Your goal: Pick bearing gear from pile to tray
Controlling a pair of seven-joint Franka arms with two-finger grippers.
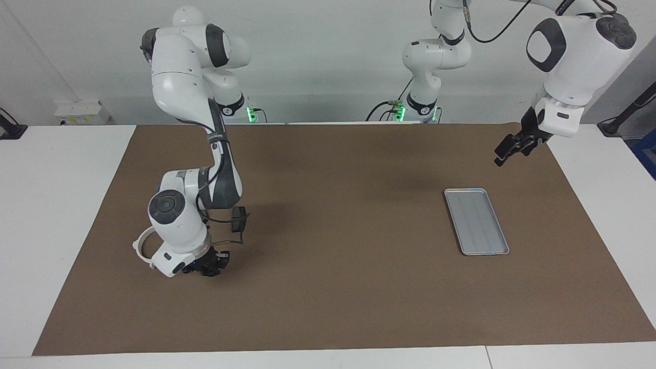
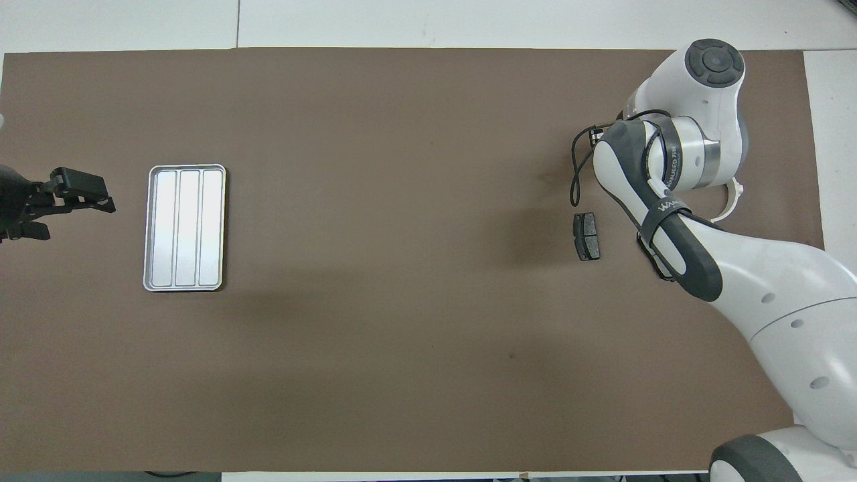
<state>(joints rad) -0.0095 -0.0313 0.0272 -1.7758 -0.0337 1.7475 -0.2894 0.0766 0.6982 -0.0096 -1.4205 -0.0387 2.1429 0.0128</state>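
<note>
The silver tray (image 1: 476,221) lies bare on the brown mat toward the left arm's end; it also shows in the overhead view (image 2: 184,227). Of the pile at the right arm's end, I see a dark grey brake pad (image 1: 238,218) (image 2: 586,236) and part of the white half-ring bracket (image 1: 142,247) (image 2: 731,201). My right gripper (image 1: 207,269) is down low at the mat beside the bracket. The right arm covers the rest of the pile; no black gears show. My left gripper (image 1: 498,156) (image 2: 79,219) waits open and empty in the air beside the tray.
A brown mat (image 1: 338,287) covers most of the white table. A thin black cable (image 1: 228,240) hangs from the right wrist close to the brake pad.
</note>
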